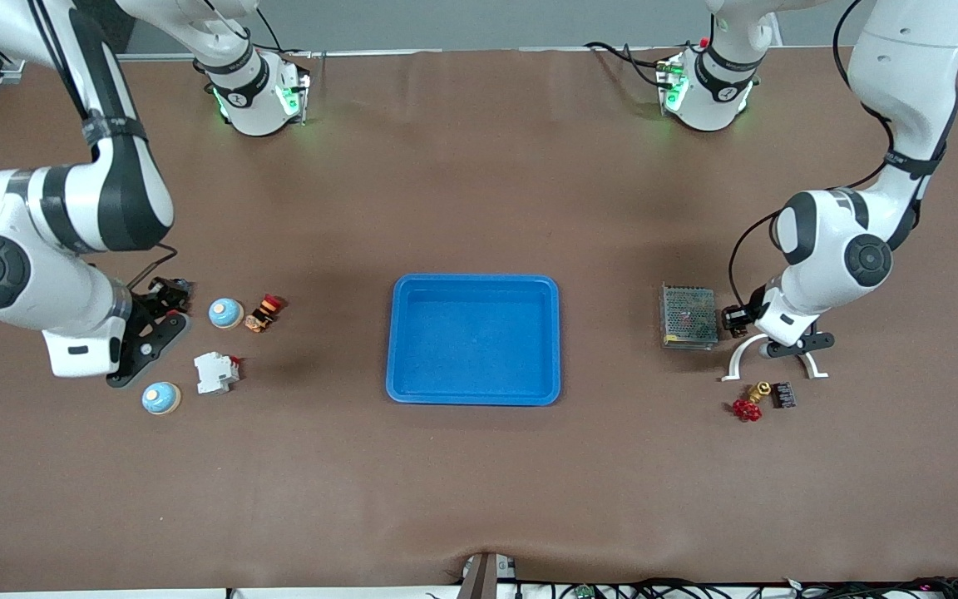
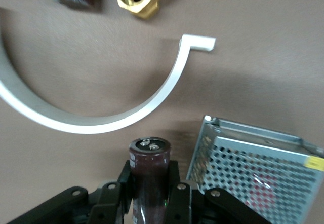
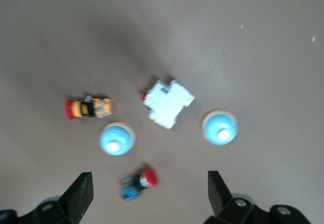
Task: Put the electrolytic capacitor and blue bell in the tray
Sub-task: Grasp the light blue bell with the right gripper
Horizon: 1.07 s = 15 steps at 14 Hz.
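Observation:
My left gripper (image 2: 149,177) is shut on the electrolytic capacitor (image 2: 149,155), a dark maroon cylinder, between a metal mesh box and a white curved bracket; the front view shows it (image 1: 733,318) beside the mesh box. Two blue bells (image 1: 225,313) (image 1: 161,398) sit at the right arm's end of the table. My right gripper (image 3: 150,193) is open and empty above them, over a small red-capped push button (image 3: 137,184). Both bells show in the right wrist view (image 3: 117,138) (image 3: 219,127). The bright blue tray (image 1: 474,280) lies empty at the table's middle.
A white breaker block (image 1: 215,372) and an orange-and-red button (image 1: 264,313) lie beside the bells. At the left arm's end lie the mesh box (image 1: 688,316), the white bracket (image 1: 770,362), a brass valve with a red handle (image 1: 749,403) and a small dark part (image 1: 782,394).

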{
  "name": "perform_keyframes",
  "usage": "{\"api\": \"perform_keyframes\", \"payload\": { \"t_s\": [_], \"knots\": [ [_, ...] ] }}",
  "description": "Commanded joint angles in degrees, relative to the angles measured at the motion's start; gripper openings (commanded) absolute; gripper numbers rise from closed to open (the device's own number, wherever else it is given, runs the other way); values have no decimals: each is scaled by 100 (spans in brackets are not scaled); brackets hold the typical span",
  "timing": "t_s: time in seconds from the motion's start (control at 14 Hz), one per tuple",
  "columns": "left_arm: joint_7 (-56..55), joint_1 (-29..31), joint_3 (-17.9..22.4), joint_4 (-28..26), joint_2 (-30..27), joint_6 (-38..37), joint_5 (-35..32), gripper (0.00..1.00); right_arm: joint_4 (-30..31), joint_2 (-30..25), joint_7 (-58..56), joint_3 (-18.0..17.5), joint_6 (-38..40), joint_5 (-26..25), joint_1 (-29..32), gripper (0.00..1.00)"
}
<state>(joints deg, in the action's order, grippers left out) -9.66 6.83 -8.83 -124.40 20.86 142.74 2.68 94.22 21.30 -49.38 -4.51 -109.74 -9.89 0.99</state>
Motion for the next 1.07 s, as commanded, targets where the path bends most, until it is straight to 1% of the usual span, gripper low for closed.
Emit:
{"api": "perform_keyframes", "payload": {
  "t_s": [0.0,0.14,0.29,0.43,0.57,0.86,1.0],
  "knots": [
    [79,-6,-40,126,-547,-640,101,0,-132,452,-1236,-76,-651,-118,410,100],
    [-18,-6,-127,441,-618,-1027,101,0,-141,716,-1713,-76,-1065,-101,586,100],
    [-97,-15,-171,697,-627,-1300,101,0,-141,945,-1890,-76,-1364,-92,692,100],
    [-167,-6,-303,794,-636,-1345,101,0,-150,1208,-1978,-85,-1680,-92,850,100],
    [-228,-15,-364,909,-627,-1345,119,0,-159,1314,-2049,-76,-1769,-57,859,100],
    [-1201,-33,-786,1119,-566,-1345,93,0,-220,1517,-2058,-76,-2077,-57,877,100],
    [-1738,-172,-883,1242,-487,-1345,66,0,-220,1552,-2049,-76,-2112,-48,877,100]
  ]
}}
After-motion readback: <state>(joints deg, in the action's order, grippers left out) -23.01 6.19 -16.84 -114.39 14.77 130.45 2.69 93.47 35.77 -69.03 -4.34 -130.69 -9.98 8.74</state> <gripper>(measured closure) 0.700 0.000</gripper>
